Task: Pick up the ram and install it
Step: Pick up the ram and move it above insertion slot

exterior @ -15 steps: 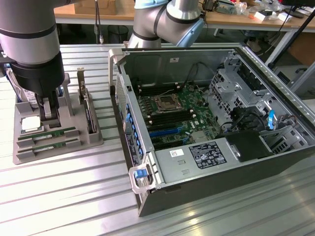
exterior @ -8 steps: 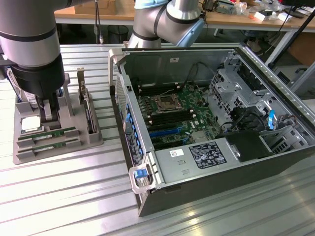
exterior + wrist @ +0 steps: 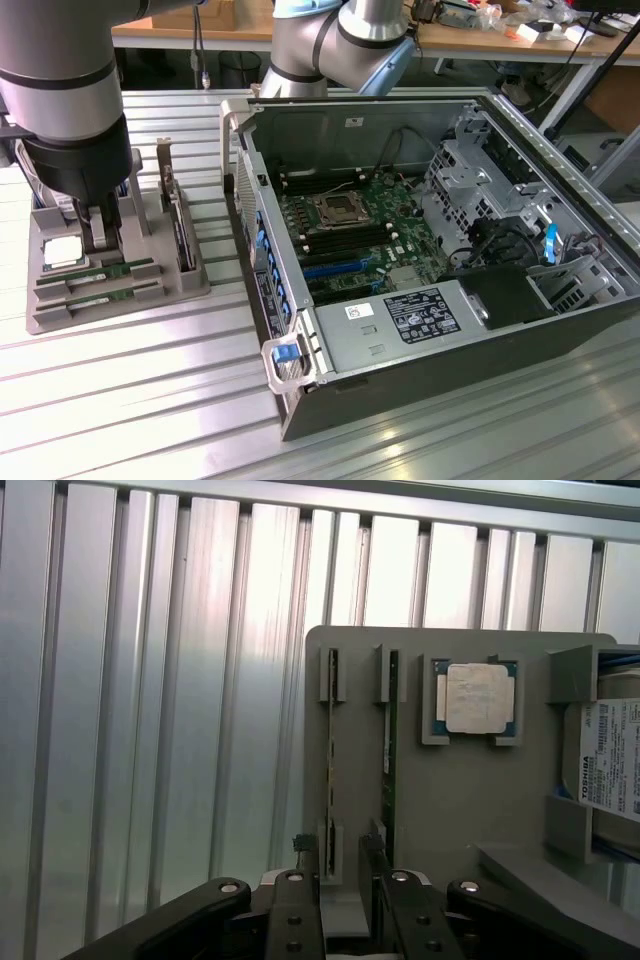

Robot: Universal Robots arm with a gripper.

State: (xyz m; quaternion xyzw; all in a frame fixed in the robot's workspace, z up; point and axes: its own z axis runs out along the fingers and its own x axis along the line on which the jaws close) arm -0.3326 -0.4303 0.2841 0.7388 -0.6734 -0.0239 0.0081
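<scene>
Two ram sticks stand on edge in a grey holder (image 3: 450,810): one ram stick (image 3: 332,760) and a second ram stick (image 3: 390,740) beside it. In the exterior view they lie at the holder's front, the ram (image 3: 112,270) just below my gripper (image 3: 92,232). My gripper (image 3: 345,905) hangs open over the holder. Its fingers (image 3: 296,920) are still above the sticks, and nothing is held. The open computer case (image 3: 560,330) with its motherboard (image 3: 365,215) lies to the exterior view's right.
A CPU (image 3: 478,698) and a hard drive (image 3: 612,765) also rest in the holder. An expansion card (image 3: 183,235) stands upright at the holder's side toward the case. A power supply (image 3: 400,325) and a drive cage (image 3: 480,185) crowd the case. Ribbed metal tabletop (image 3: 150,400) surrounds everything.
</scene>
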